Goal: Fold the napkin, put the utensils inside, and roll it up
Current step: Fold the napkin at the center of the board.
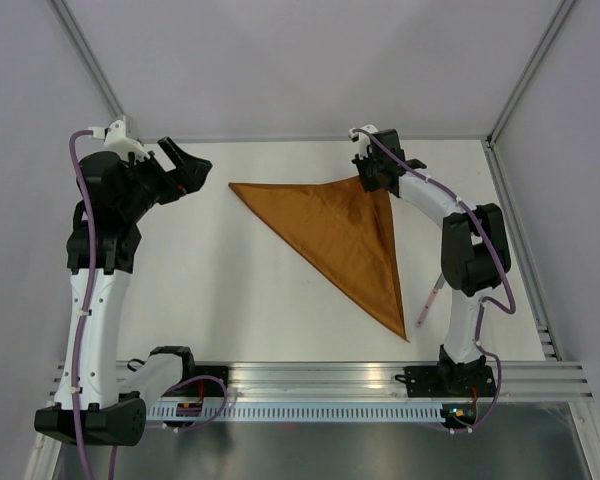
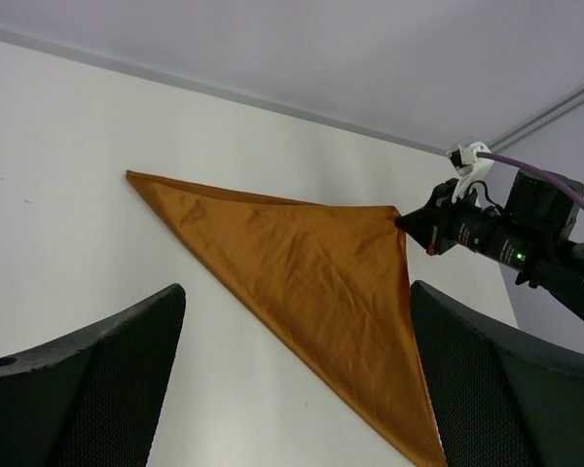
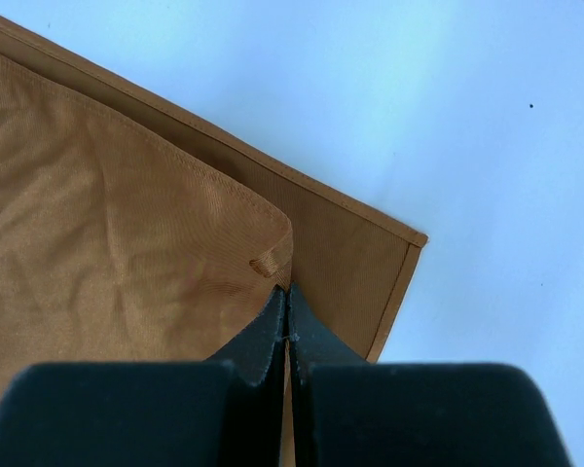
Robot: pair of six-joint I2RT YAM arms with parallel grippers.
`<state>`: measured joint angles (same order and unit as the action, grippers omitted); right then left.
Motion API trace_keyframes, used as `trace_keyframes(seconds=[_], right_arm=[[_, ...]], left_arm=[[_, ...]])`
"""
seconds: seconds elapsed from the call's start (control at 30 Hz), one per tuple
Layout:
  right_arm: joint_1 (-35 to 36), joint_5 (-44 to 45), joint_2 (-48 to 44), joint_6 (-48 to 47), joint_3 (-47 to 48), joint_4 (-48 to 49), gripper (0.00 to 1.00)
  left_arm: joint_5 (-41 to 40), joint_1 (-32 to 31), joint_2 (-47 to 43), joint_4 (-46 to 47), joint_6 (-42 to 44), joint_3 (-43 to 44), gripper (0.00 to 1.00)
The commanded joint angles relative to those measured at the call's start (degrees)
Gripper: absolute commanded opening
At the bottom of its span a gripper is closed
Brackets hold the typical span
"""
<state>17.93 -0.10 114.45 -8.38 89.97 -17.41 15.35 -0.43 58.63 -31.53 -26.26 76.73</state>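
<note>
The rust-brown napkin (image 1: pixel 345 235) lies on the table folded into a triangle, one tip at the far left, one at the far right, one pointing near. My right gripper (image 1: pixel 364 172) is shut on the upper layer's corner (image 3: pixel 268 255) at the far right tip, just above the lower layer (image 3: pixel 355 268). The napkin also shows in the left wrist view (image 2: pixel 311 282). My left gripper (image 1: pixel 185 165) is open and empty, raised left of the napkin. The knife (image 1: pixel 429 302), pale handle and slim blade, lies on the table right of the napkin's near tip, partly behind the right arm.
The white table (image 1: pixel 230 290) is walled by grey panels at the back and sides. A metal rail (image 1: pixel 330 385) with the arm bases runs along the near edge. The right arm's elbow (image 1: pixel 475 250) stands over the table's right side.
</note>
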Motion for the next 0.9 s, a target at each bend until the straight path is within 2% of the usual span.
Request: trace_keyframes(seconds=[0.0,0.87], right_arm=[[-0.8,0.4,0.9,0.1,2.4,0.7,0.00],[-4.0,-1.1,3.3,0.7,3.3,1.1,0.00]], left_arm=[[1.4,0.3,0.1,1.9,-2.7,-0.3,1.00],[1.2,0.3,0.3,2.0,-2.7,-1.2,1.00]])
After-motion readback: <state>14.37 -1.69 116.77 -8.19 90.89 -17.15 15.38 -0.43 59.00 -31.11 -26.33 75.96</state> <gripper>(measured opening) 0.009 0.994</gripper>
